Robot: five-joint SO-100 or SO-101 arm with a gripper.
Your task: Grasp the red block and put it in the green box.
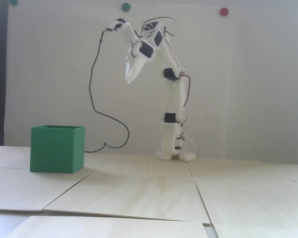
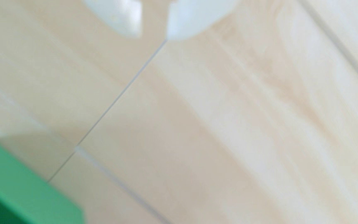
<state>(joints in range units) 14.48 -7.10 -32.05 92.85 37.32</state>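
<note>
The green box (image 1: 57, 148) stands on the pale wooden table at the left of the fixed view, open top up; its inside is hidden from here. My white gripper (image 1: 129, 80) hangs high above the table, pointing down, up and to the right of the box. In the blurred wrist view, a corner of the green box (image 2: 18, 189) fills the bottom left. My gripper (image 2: 154, 36) is at the top edge, slightly open, with bare table showing between its fingers (image 2: 128, 19). The red block does not show in either view.
The arm's base (image 1: 175, 155) stands at the back of the table against a white wall. A black cable (image 1: 94, 74) hangs from the wrist down behind the box. Plywood sheets with seams (image 1: 198, 193) cover the table. Round green (image 1: 125, 7) and red (image 1: 224, 11) dots are on the wall.
</note>
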